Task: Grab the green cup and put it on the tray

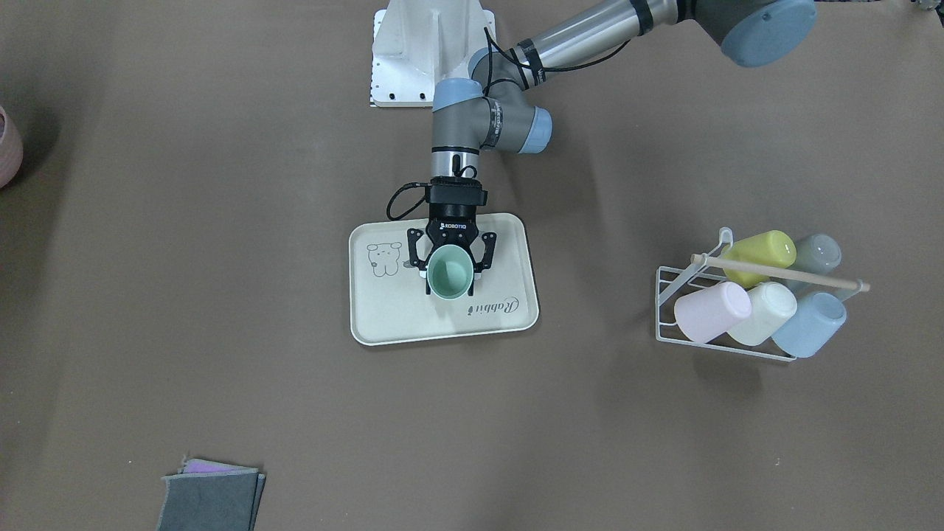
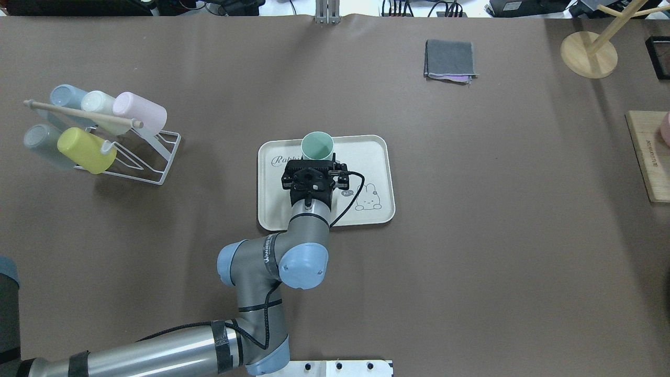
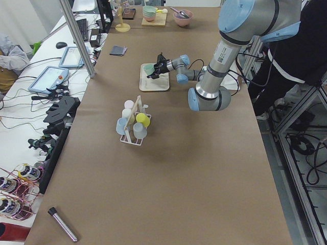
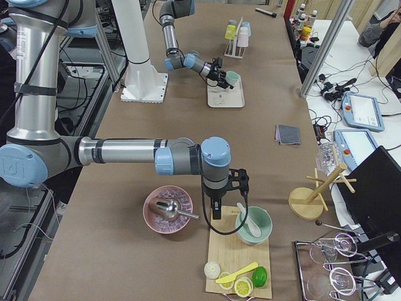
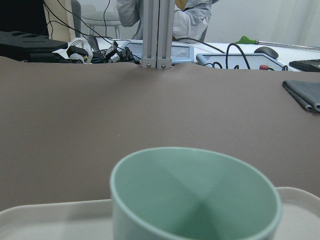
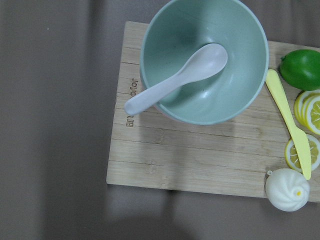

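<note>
Thinking I'll lower gently: left pincer [image 1: 452, 282] grips the cup [image 1: 450, 270] over the tray [image 1: 383, 324], want its base flat before letting go.

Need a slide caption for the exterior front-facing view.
Fingers of the left gripper bracket the upright green cup over the tray; a wire rack of cups stands aside.

On the desk [image 1: 184, 295]: one green cup [image 1: 450, 272], one tray [image 1: 383, 324], one wire rack [image 2: 155, 143] holding five cups (yellow-green cup [image 1: 759, 254], grey-green cup [image 1: 817, 254], pink cup [image 1: 712, 311], cream cup [image 1: 763, 313], blue cup [image 1: 810, 324]), one stack of folded cloths [image 2: 450, 57], two bowls (pink bowl [image 4: 149, 214], green bowl [image 6: 165, 35]), one wooden board [image 6: 165, 170], one white spoon [image 6: 175, 82], one lime [image 6: 300, 69], one mug tree [image 2: 589, 55].
</note>
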Controlling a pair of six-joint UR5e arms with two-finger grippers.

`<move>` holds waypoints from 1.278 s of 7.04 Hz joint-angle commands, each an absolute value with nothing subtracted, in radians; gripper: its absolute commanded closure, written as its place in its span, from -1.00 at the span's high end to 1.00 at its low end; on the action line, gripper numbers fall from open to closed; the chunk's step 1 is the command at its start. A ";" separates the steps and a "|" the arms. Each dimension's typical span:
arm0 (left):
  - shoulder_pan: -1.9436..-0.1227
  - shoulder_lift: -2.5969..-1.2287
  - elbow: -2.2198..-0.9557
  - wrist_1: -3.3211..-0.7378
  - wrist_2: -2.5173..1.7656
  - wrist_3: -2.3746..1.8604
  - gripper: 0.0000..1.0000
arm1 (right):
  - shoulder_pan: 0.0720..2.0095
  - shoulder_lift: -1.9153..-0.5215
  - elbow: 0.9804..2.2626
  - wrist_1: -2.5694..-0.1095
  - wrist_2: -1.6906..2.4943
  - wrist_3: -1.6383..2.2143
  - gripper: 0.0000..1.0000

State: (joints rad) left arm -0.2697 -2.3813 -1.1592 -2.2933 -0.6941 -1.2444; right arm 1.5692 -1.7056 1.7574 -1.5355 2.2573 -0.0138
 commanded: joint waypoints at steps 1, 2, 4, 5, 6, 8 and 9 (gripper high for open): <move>-0.250 -2.387 -1.126 -2.274 -0.641 -1.246 -0.38 | 1.569 -1.706 1.761 -1.536 2.253 -0.014 1.00; -0.242 -2.388 -1.120 -2.267 -0.629 -1.246 -0.38 | 1.569 -1.706 1.761 -1.536 2.252 -0.014 1.00; -0.241 -2.390 -1.120 -2.267 -0.629 -1.246 -0.37 | 1.569 -1.704 1.764 -1.536 2.247 -0.014 1.00; -0.238 -2.390 -1.121 -2.267 -0.629 -1.247 -0.25 | 1.569 -1.704 1.763 -1.536 2.246 -0.014 1.00; -0.235 -2.390 -1.123 -2.267 -0.629 -1.247 -0.10 | 1.569 -1.704 1.763 -1.536 2.244 -0.014 1.00; -0.232 -2.398 -1.126 -2.267 -0.635 -1.247 0.01 | 1.569 -1.704 1.763 -1.536 2.246 -0.014 1.00; -0.232 -2.399 -1.126 -2.267 -0.635 -1.247 0.01 | 1.569 -1.706 1.760 -1.532 2.247 -0.014 1.00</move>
State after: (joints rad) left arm -0.2326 -2.3953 -1.1250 -2.2672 -0.6333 -1.2471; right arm 1.5693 -1.7045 1.7616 -1.5347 2.2456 -0.0138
